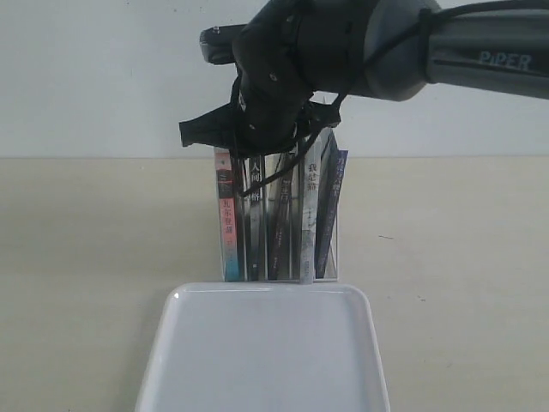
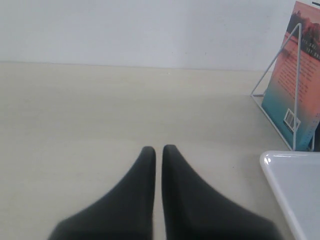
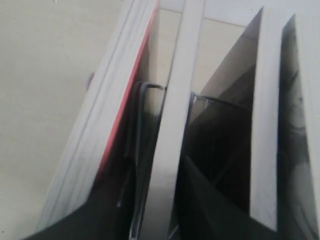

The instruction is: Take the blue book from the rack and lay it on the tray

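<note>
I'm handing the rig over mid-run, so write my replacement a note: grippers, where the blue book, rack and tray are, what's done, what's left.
Left gripper: shut, empty, over bare table beside the tray.
Right gripper: down over the rack, fingers either side of one book; which book, and whether it is clamped, unclear.
Blue book: in the rack, leaning at its right end in the exterior view.
Tray: in front of the rack, no book on it.
Done: the reach only.
Left: grip the blue book, lift it out, lay it on the tray.

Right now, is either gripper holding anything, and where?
Left gripper holds nothing. Right gripper: jaws straddle the top edge of a thin book in the rack; clamping cannot be told.
</note>
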`<state>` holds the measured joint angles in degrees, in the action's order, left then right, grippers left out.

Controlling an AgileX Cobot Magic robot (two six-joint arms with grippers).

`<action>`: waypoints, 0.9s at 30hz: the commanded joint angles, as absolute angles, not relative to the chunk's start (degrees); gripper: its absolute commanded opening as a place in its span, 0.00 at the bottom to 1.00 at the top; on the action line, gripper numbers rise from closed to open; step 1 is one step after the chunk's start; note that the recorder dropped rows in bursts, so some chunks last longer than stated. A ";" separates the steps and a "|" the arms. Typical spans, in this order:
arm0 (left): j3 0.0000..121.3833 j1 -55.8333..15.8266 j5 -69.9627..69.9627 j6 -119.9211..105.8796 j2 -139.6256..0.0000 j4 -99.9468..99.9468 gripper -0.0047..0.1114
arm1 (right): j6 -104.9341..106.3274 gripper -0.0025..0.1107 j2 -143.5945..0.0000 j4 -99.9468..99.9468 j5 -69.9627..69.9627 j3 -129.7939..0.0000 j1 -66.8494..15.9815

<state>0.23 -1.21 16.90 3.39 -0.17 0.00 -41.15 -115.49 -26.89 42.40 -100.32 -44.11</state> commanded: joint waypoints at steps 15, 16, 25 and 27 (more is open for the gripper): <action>0.00 -1.17 16.99 3.26 0.00 0.63 0.08 | -43.19 0.02 -113.50 -27.99 41.72 -100.66 -43.94; 0.00 -1.17 16.99 3.26 0.00 0.63 0.08 | -43.19 0.02 -113.16 -28.32 41.72 -100.66 -43.94; 0.00 -1.17 16.99 3.26 0.00 0.63 0.08 | -44.42 0.02 -108.60 -30.77 42.50 -100.66 -43.94; 0.00 -1.17 16.99 3.26 0.00 0.63 0.08 | -45.06 0.02 -107.44 -31.73 42.79 -100.66 -43.94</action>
<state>0.23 -1.21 16.90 3.39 -0.17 0.00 -44.37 -110.21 -28.83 43.19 -100.41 -44.02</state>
